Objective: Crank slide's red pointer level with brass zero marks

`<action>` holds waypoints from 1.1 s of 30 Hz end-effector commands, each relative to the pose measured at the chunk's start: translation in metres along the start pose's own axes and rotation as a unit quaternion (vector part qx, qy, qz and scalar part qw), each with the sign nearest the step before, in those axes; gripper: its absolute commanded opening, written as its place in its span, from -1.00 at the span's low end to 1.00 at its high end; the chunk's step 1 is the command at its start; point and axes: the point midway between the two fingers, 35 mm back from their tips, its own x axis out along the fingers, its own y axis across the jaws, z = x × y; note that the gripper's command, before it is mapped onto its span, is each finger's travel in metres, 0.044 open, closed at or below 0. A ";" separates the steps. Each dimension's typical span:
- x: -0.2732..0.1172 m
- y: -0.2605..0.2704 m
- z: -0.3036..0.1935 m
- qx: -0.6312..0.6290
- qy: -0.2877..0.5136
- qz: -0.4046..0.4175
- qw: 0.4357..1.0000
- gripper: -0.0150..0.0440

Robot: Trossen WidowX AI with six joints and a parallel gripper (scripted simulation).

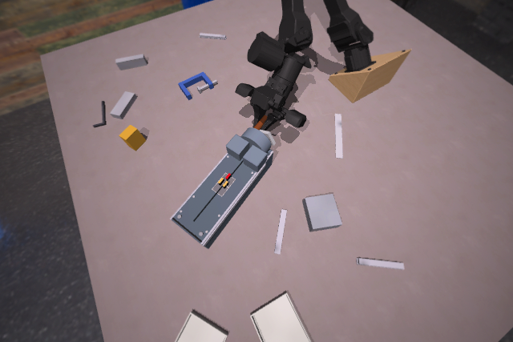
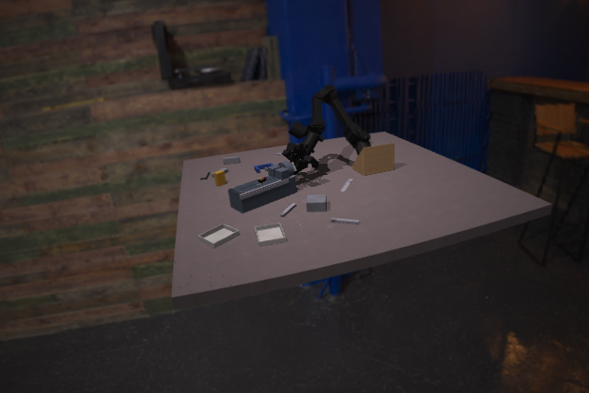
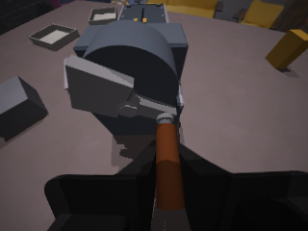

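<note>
The slate-grey machine (image 1: 207, 206) (image 2: 263, 199) lies diagonally on the table. Its red pointer (image 1: 228, 175) is in the slot, a little off the two brass marks, on the crank side. The brass marks (image 1: 220, 181) (image 3: 136, 20) sit either side of the slot; in the wrist view the pointer is hidden behind the round housing (image 3: 130, 53). The pale grey crank (image 3: 98, 89) (image 1: 269, 137) is at the housing's front face. My gripper (image 3: 164, 143) (image 1: 261, 121) is shut on the crank's orange-brown handle (image 3: 166, 144), which sits between the fingers.
A grey block (image 1: 322, 211) (image 3: 16, 108) and pale strips (image 1: 280, 231) (image 1: 338, 135) lie beside the machine. A blue clamp (image 1: 192, 82) and yellow block (image 1: 132, 137) are on its other side. A wooden wedge (image 1: 381, 75) stands by the arm's base. Two trays (image 2: 218, 235) (image 2: 270, 234) are beyond the machine's far end.
</note>
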 end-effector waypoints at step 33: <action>0.012 0.021 -0.012 -0.001 0.006 0.005 1.000 -0.49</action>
